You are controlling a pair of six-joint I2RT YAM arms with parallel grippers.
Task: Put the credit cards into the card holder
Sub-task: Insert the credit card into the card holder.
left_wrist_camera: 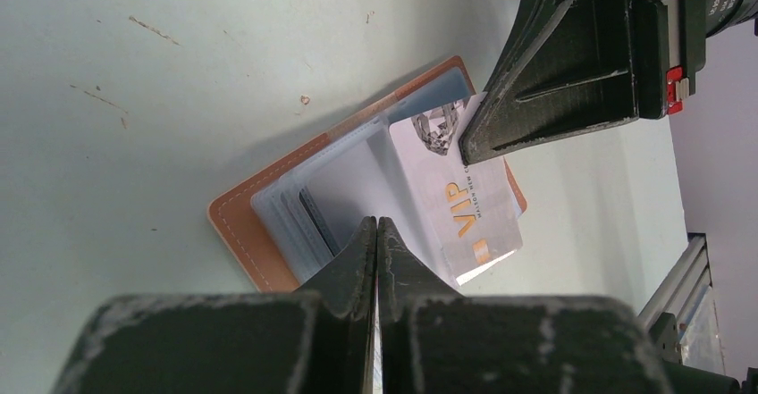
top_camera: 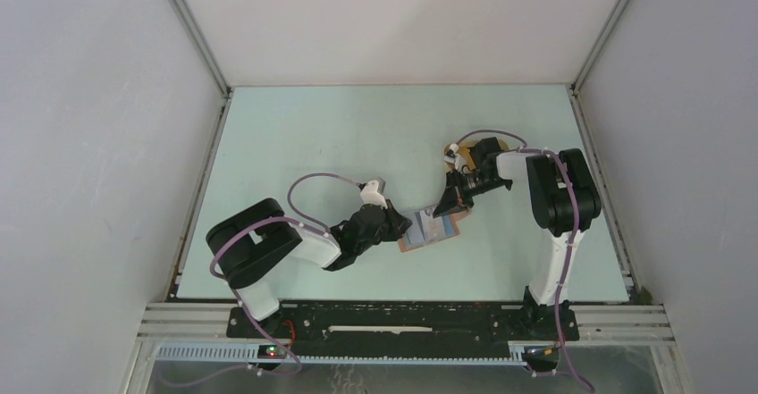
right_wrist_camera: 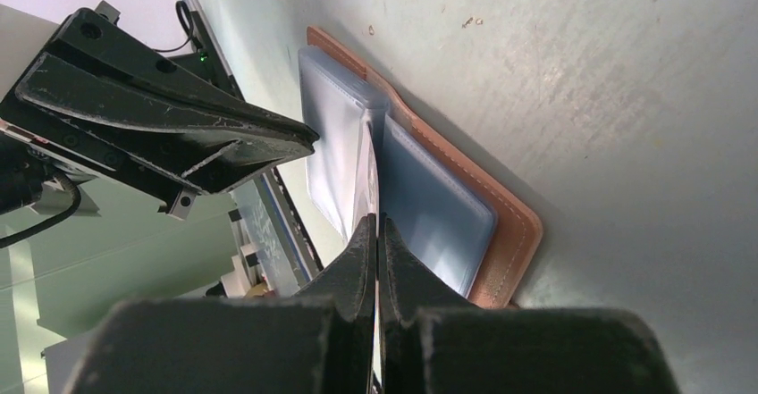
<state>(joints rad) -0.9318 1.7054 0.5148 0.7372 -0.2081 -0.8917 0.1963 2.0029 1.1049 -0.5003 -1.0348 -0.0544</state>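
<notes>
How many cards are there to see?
2: a pale VIP card over the open wallet, pinched by the right end effector, and seemingly a dark card tucked in its sleeves. More may be hidden.

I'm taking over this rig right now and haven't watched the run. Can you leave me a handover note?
Left gripper: shut, tip down on the card holder's clear sleeves; whether it pinches one is unclear.
Right gripper: shut on the silver VIP card, held over the open holder.
Card holder: lies open on the table.
Done: holder opened, card brought to it.
Left: slide the card into a sleeve and release. A dark sliver among the sleeves may be a card already stowed.
</notes>
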